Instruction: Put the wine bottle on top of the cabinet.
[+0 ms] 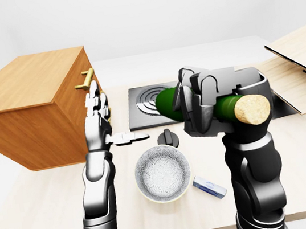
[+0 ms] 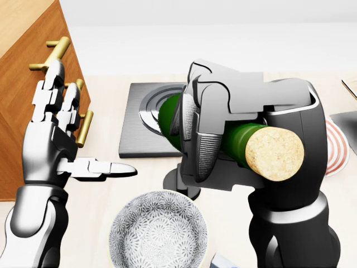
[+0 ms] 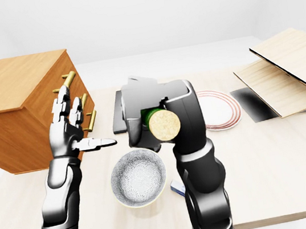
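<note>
My right hand (image 1: 201, 107) is shut on the green wine bottle (image 1: 166, 104), which lies horizontal in the grip, its cork (image 1: 251, 109) pointing toward the camera. It is held above the table, over the dark knob (image 1: 168, 137) and near the square burner plate (image 1: 148, 105). The wooden cabinet (image 1: 27, 81) with brass handles (image 1: 85, 78) stands at the left, its flat top bare. My left hand (image 1: 101, 119) is open, fingers up, just right of the cabinet's drawer face, holding nothing.
A patterned grey bowl (image 1: 163, 174) sits on the light wooden table (image 1: 35, 212) below the bottle. A small blue-white packet (image 1: 209, 187) lies to its right. A red-rimmed plate (image 3: 218, 108) and tilted wooden boards (image 3: 287, 68) are at the right.
</note>
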Available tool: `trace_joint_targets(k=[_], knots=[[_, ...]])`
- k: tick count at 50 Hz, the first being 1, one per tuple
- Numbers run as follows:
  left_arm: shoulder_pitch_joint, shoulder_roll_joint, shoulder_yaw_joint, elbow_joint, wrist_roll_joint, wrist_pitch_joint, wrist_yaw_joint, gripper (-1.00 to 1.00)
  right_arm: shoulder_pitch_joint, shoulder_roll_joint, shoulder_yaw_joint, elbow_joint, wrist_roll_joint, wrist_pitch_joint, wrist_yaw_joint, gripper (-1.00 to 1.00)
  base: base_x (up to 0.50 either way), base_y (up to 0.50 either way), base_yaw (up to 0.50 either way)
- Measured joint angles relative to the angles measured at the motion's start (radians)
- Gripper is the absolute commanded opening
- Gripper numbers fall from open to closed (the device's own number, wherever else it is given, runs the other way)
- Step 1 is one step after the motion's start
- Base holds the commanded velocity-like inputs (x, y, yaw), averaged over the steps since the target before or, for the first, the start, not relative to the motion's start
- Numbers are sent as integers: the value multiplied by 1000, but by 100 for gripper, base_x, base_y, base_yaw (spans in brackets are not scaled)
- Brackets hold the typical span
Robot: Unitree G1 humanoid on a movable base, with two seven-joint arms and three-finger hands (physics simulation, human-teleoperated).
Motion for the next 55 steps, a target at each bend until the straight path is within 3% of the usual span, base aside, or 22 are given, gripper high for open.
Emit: trace_joint_targets(k=[25,55], knots=[[-78,-32,-46,194,65,0,4,100,-28,38,31,76,-24,0,6,-100,0,0,0],[-75,-55,-76,88,97,0,-13,100,-36,63,50,149,-48,0,10,-100,0,0,0]])
